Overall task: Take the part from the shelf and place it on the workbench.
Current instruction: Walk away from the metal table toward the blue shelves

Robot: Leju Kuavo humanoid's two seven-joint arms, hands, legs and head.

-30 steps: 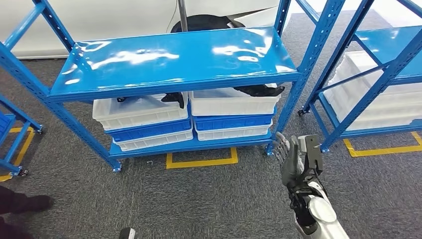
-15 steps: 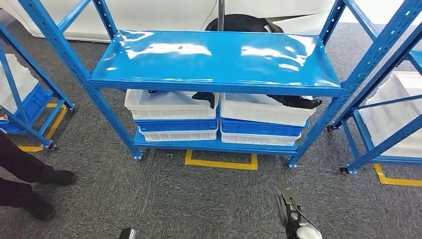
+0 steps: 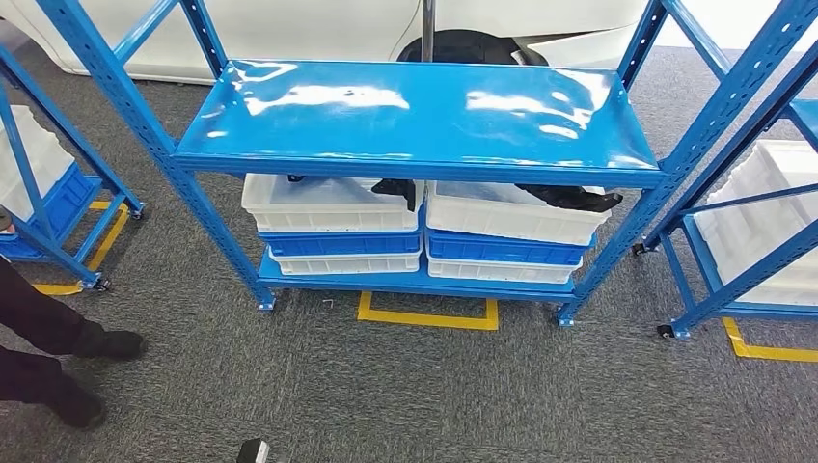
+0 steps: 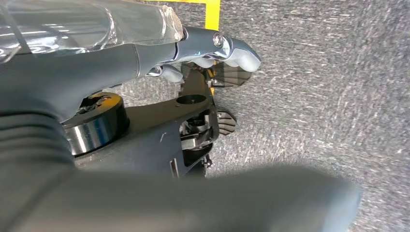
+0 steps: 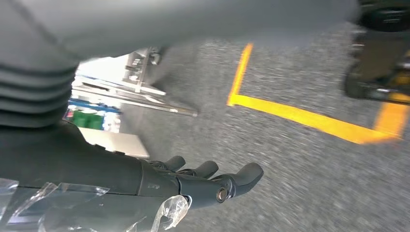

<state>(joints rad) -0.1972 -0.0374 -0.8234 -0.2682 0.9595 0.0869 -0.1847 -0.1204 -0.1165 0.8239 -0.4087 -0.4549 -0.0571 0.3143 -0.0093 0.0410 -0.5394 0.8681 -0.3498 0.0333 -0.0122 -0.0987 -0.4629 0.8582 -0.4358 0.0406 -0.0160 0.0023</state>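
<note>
The right hand (image 5: 193, 186) hung over the grey carpet (image 5: 300, 164) with its fingers (image 5: 246, 173) extended side by side, holding nothing. The left hand (image 4: 193, 63) also hung above the carpet, fingers (image 4: 239, 53) extended and open, empty. Half a second earlier the right hand showed low in the head view; it had since dropped out. A black part (image 3: 569, 198) lay in a white bin (image 3: 511, 220) on the blue shelf (image 3: 415, 106), untouched.

Black part (image 3: 569, 197) (draped) in white bin (image 3: 511, 220)
</note>
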